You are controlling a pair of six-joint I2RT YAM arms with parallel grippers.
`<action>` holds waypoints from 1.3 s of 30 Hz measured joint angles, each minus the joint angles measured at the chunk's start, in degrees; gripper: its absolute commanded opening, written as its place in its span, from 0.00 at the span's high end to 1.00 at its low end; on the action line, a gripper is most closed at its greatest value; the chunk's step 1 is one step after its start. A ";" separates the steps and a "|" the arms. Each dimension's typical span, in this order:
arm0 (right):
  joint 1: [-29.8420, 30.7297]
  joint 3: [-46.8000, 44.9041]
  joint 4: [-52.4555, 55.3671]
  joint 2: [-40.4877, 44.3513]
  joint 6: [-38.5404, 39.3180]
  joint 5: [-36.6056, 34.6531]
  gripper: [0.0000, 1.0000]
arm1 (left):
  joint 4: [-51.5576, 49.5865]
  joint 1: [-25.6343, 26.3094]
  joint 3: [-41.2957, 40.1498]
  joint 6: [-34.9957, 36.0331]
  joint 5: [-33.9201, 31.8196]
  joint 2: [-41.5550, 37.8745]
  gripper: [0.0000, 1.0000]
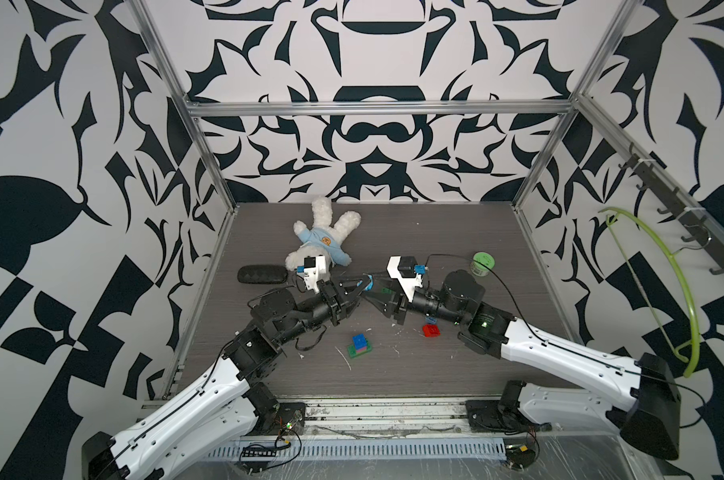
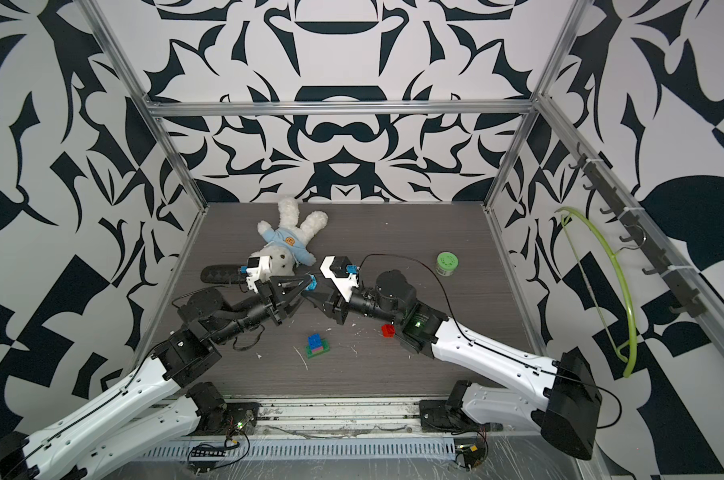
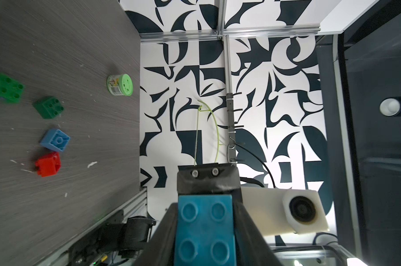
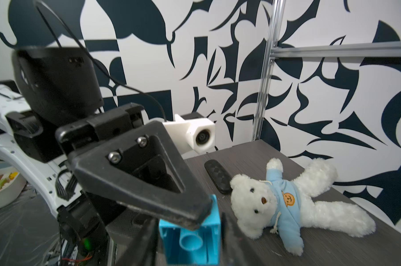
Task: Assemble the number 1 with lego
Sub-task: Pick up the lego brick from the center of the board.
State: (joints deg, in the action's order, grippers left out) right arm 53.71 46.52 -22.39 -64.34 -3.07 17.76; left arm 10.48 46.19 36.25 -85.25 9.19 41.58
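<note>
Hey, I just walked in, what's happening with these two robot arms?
Two arms meet in mid-air over a light blue lego brick. The left gripper is closed on it; the right gripper has its fingers either side too, though whether they grip is unclear. On the table, a small green, pink and blue brick stack stands in front, and a red brick lies loose near the right arm.

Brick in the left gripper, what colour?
Light blue; the brick shows best in the left wrist view.
</note>
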 measured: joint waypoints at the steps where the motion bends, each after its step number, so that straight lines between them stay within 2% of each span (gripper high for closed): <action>1: 0.00 0.00 1.07 0.26 -0.11 -0.42 0.39 | -2.14 0.00 0.24 1.36 -0.92 -0.33 0.67; 8: -0.13 0.28 15.21 4.87 -3.67 -8.04 0.32 | -24.63 0.00 5.51 15.76 -10.10 -0.94 0.71; 12: -2.23 5.20 30.99 3.87 -10.19 -16.92 0.37 | -36.35 0.94 9.99 26.56 -14.49 3.69 0.73; 14: -4.72 8.00 37.33 2.34 -12.83 -19.15 0.39 | -40.22 3.67 11.63 31.34 -17.38 6.54 0.73; 19: -11.08 9.73 47.95 0.74 -17.62 -21.68 0.41 | -47.56 15.06 14.88 43.06 -25.46 11.76 0.68; 22: -12.87 9.70 51.30 0.90 -18.78 -21.64 0.41 | -50.21 18.27 16.90 50.21 -28.52 15.08 0.66; 29: -14.34 9.70 54.66 1.81 -19.34 -21.62 0.41 | -51.01 19.47 16.37 69.57 -29.94 15.87 0.65; 34: -14.64 9.66 55.80 3.10 -19.32 -21.62 0.40 | -51.95 19.52 16.02 82.07 -26.53 15.63 0.62; 39: -14.71 9.66 56.50 3.58 -19.28 -21.62 0.40 | -56.41 19.43 17.35 90.92 -23.23 21.66 0.62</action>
State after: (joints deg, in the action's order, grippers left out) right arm 39.00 56.18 34.11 -60.75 -22.35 -3.86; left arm -45.93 65.63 53.60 5.67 -14.04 63.24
